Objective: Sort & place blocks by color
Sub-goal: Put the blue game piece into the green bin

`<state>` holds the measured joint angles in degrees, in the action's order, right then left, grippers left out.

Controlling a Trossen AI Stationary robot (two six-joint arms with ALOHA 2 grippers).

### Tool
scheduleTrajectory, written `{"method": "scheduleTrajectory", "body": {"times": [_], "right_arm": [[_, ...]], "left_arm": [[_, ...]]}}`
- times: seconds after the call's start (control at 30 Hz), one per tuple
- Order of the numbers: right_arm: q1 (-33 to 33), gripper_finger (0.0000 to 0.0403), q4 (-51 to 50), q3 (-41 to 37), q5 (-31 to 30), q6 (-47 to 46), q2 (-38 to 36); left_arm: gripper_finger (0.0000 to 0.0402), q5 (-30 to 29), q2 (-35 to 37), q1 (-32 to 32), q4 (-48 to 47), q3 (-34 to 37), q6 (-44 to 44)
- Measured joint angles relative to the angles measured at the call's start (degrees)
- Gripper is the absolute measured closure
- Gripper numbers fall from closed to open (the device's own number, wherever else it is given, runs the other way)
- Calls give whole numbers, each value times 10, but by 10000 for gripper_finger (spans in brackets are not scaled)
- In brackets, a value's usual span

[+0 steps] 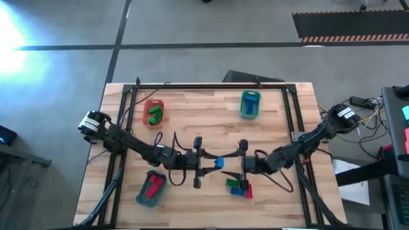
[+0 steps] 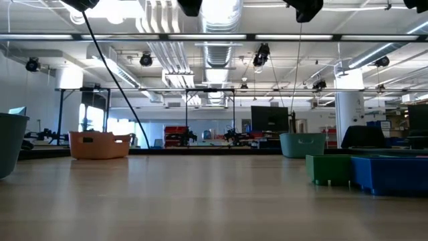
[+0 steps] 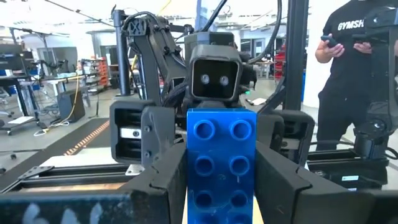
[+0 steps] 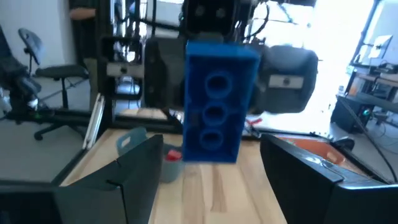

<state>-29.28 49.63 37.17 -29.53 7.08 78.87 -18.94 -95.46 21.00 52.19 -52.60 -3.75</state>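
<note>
A blue block (image 3: pixel 221 155) hangs above the table's middle (image 1: pixel 219 163), with my left gripper (image 3: pixel 221 193) shut on it. My right gripper (image 4: pixel 214 180) faces it from the table's right, open (image 1: pixel 231 168). Its fingers stand apart on either side of the block's hollow underside (image 4: pixel 214 106) without touching it. Green, blue and red blocks (image 1: pixel 238 186) lie loose on the wood near the front. The low view shows two of them, green (image 2: pixel 329 169) and blue (image 2: pixel 391 174). My left gripper pinches the blue block's two long sides (image 3: pixel 189 180) between its two fingers (image 3: pixel 158 183). The fingers come level from the table's left. The block is lifted clear of the table, its studded face turned back toward my left wrist and its underside toward my right gripper.
An orange-red tray (image 1: pixel 153 102) with green blocks stands far left. A green tray (image 1: pixel 250 115) with a blue block stands far right of centre, and a teal tray (image 1: pixel 146 199) with red blocks near left. A person (image 3: pixel 354 68) stands beyond the table.
</note>
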Motion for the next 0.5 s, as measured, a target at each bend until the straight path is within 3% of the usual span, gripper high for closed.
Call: {"method": "scheduleTrajectory", "body": {"times": [0.2, 0.37, 0.5], "right_arm": [[26, 145, 9, 0, 3, 0, 0], [45, 146, 29, 0, 67, 1, 0], [49, 158, 37, 0, 73, 13, 0]], "left_arm": [[276, 6, 0, -8, 9, 0, -1], [276, 8, 0, -15, 13, 0, -2], [276, 9, 0, -18, 13, 0, -2]]}}
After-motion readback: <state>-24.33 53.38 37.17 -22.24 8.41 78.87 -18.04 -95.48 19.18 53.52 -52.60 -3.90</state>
